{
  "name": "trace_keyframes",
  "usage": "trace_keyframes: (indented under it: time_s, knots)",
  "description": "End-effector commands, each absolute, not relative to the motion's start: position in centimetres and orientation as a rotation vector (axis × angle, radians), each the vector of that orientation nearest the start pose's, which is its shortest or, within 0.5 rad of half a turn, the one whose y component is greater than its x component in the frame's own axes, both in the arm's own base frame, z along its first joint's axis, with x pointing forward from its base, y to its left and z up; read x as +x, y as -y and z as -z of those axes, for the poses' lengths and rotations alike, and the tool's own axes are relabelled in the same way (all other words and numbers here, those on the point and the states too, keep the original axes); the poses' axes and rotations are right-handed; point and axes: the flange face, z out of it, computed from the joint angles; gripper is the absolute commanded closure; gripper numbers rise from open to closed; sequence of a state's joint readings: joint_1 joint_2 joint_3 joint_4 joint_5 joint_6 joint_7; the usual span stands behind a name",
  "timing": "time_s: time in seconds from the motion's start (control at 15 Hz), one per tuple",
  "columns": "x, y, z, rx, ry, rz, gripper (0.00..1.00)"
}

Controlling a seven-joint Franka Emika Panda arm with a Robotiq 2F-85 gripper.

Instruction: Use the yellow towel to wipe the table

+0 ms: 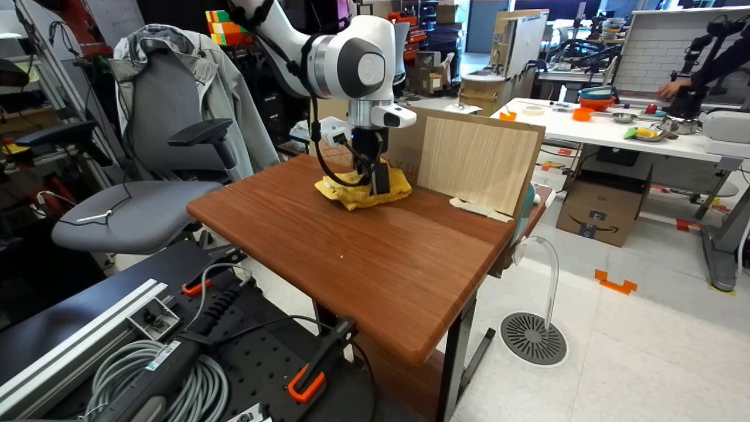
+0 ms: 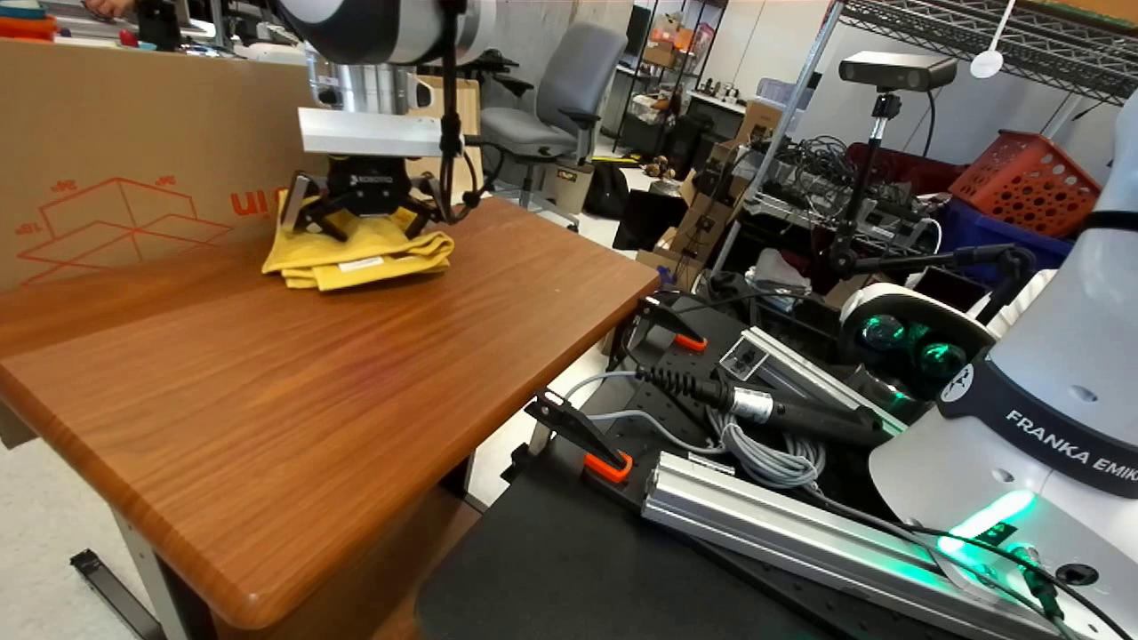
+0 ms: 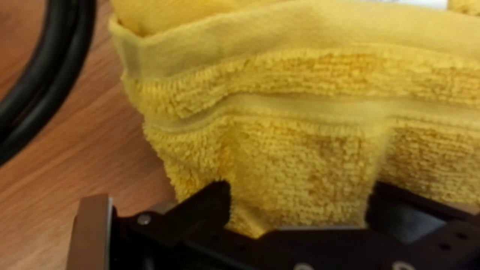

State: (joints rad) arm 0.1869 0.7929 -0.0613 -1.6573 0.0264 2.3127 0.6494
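The yellow towel (image 1: 366,196) lies folded and bunched on the brown wooden table (image 1: 328,258), near its far edge. It also shows in an exterior view (image 2: 364,258), with a white label on its near fold. My gripper (image 2: 375,229) points down into the towel. In the wrist view, the fingers (image 3: 298,204) stand apart with thick towel cloth bunched and creased between them, but they are not shut on the towel. The rest of the towel spreads past the fingers. The fingertips' undersides are hidden by cloth.
A cardboard panel (image 2: 133,169) and a light wooden board (image 1: 480,164) stand along the table's far edge. A black cable (image 1: 328,158) hangs beside the gripper. A black mounting base with clamps (image 1: 310,381) stands by the near side. A grey chair (image 1: 140,205) is beyond the table.
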Motion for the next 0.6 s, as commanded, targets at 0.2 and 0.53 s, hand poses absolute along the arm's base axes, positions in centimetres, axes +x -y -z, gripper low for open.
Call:
trace_keyframes:
  time_s: [0.2, 0.53]
  knots:
    - [61.0, -18.1, -10.4, -3.123, -0.420, -0.357, 0.00]
    - [54.0, -20.4, -10.5, -3.149, -0.085, -0.484, 0.00]
